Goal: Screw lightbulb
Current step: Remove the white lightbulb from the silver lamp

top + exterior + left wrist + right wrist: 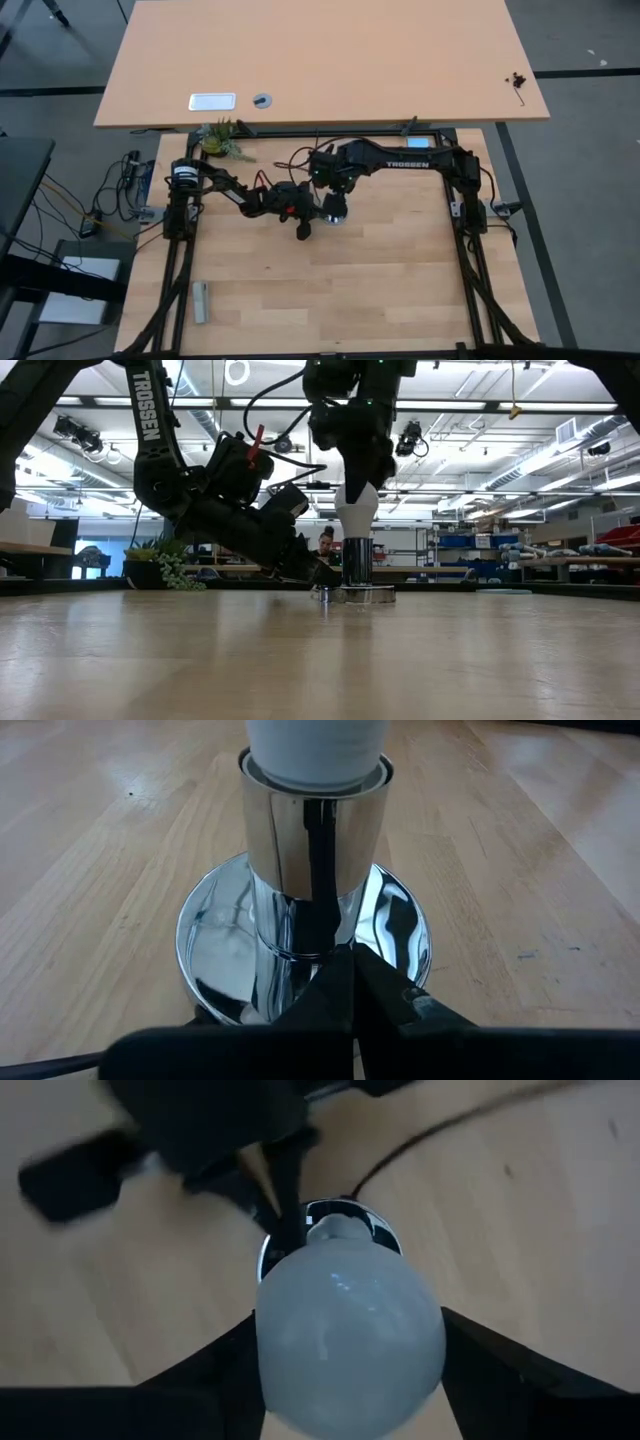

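Note:
The frosted-white lightbulb [357, 510] stands upright with its narrow base in the cup of the shiny silver socket [315, 820]. The socket rests by its round mirror plate [356, 596] on the wooden table near the middle [333, 212]. My right gripper [350, 1380] comes down over the bulb from above and is closed around the sides of its round head. My left gripper [350, 982] reaches in low from the table's left and is shut, its tips at the foot of the socket's stem. My left gripper lays its shut fingertips [340, 990] on the socket's round plate [400, 935], right at the foot of the stem. It comes slanting down from the table's left. The socket stands upright on the table. My right gripper pinches the lightbulb's wide round head [300, 1330] between its two fingers [215, 1370], one on each side. The fingers point nearly straight down from above. The bulb stands upright, its base in the socket's cup.
A thin black cord [420, 1140] runs from the socket across the wood. A small green plant [222, 140] sits at the far left corner and a grey block [200, 300] near the front left. Black frame rails [470, 260] border the table; a second tabletop [320, 60] lies beyond.

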Controlling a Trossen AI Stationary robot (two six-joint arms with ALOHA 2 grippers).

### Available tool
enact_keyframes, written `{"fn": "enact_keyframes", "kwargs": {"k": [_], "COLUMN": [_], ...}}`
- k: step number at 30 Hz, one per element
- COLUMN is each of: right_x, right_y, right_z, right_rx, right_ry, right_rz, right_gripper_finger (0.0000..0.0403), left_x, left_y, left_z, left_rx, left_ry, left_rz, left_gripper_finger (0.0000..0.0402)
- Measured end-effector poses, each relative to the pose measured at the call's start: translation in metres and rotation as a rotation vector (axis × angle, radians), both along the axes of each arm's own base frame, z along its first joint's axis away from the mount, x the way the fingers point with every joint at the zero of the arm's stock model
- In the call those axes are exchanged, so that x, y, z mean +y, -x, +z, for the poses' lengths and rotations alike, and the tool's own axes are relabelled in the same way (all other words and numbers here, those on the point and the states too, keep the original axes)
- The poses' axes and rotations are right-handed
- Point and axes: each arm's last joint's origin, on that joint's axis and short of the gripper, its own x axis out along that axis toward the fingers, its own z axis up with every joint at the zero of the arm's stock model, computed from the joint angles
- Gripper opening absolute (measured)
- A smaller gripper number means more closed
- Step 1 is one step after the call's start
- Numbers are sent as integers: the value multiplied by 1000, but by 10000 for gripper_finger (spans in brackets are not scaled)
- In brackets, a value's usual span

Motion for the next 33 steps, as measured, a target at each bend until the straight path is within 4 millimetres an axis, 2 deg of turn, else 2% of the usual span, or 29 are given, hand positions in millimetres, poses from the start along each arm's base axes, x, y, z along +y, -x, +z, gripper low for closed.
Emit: {"fn": "enact_keyframes", "kwargs": {"k": [7,10,17,21,25,28,33], "right_x": [1,1,6,8,6,7,9], "right_y": [0,-2,-2,-4,-3,-2,2], "right_z": [1,1,10,21,23,21,6], "right_rx": [16,-3,4,-44,-65,-51,0], "right_ry": [118,134,89,65,-1,-47,-84], "right_rz": [610,626,322,2,-291,-388,-481], "right_gripper_finger": [274,281,311,332,348,352,352], "left_x": [0,0,0,0,0,0,0], "left_y": [0,0,0,0,0,0,0], "left_z": [0,0,0,0,0,0,0], "left_rx": [0,1,-1,0,0,0,0], "left_ry": [1,-1,-16,-16,-5,-1,-1], "left_rz": [-3,-4,-12,-13,-9,-8,-8], "left_gripper_finger": [0,0,0,0,0,0,0]}}
